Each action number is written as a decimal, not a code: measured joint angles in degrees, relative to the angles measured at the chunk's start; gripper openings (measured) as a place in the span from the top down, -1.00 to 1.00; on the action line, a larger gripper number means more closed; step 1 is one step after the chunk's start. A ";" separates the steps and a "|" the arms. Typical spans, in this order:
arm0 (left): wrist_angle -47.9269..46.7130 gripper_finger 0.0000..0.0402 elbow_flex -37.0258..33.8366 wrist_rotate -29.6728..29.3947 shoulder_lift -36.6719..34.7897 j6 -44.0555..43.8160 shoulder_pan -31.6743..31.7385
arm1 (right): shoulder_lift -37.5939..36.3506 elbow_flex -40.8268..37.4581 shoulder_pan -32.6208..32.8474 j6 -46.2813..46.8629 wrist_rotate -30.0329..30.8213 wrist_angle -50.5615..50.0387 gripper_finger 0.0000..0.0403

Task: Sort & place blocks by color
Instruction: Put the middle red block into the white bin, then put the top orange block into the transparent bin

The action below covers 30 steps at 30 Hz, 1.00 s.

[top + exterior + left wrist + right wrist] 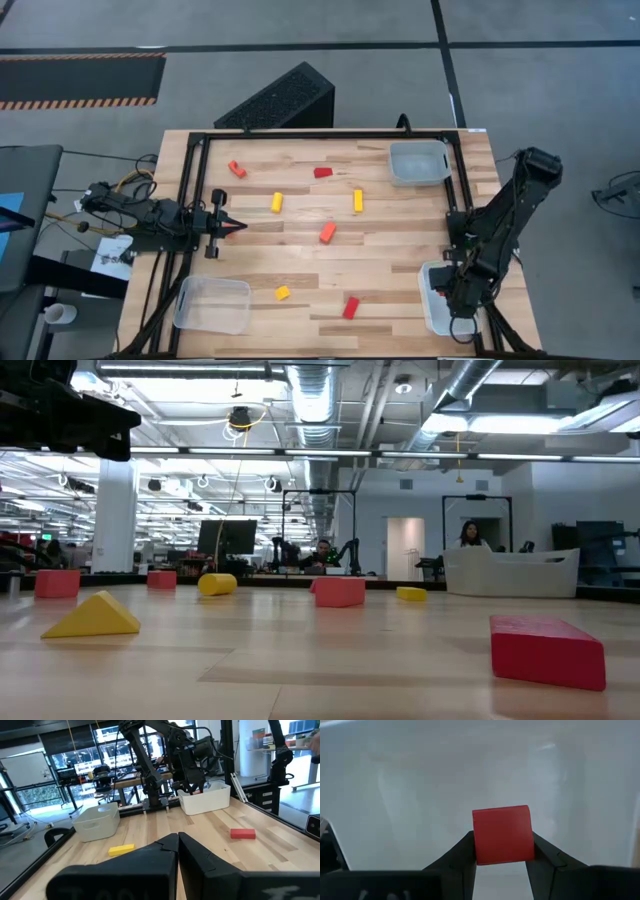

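Observation:
My right gripper (442, 290) hangs over the white tray (436, 318) at the table's near right corner, shut on a red block (502, 832). Loose on the table lie red blocks (237, 169) (323, 172) (351, 307), yellow blocks (277, 201) (357, 200) (282, 292) and an orange block (327, 232). My left gripper (228, 228) waits shut at the table's left edge, pointing level across it. My right gripper pinches the red block by two opposite sides (479, 845) between its two fingers. The fingers (465, 850) come from above, pointing steeply down. The block hangs clear above the tray's white floor (420, 795).
A clear tray (418, 162) stands at the far right and another (212, 303) at the near left. A black frame (300, 134) runs round the table. The middle of the table between the blocks is bare wood.

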 joint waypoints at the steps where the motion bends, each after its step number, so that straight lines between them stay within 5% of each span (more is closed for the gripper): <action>1: 0.00 0.99 0.00 0.00 -0.01 0.00 -0.01 | 0.32 0.00 -0.19 0.89 -0.02 -0.01 0.26; 16: 0.00 0.99 -0.01 0.00 0.00 0.13 0.01 | 0.88 -0.02 -2.32 9.06 -6.25 -0.53 -0.25; 23: 0.00 0.99 0.00 0.00 0.01 0.35 0.01 | -1.83 3.94 -2.22 13.33 -8.69 -5.23 -0.18; 30: 0.00 0.99 0.00 0.00 0.01 0.33 -0.01 | -4.17 13.14 -2.22 12.30 2.23 -15.48 0.02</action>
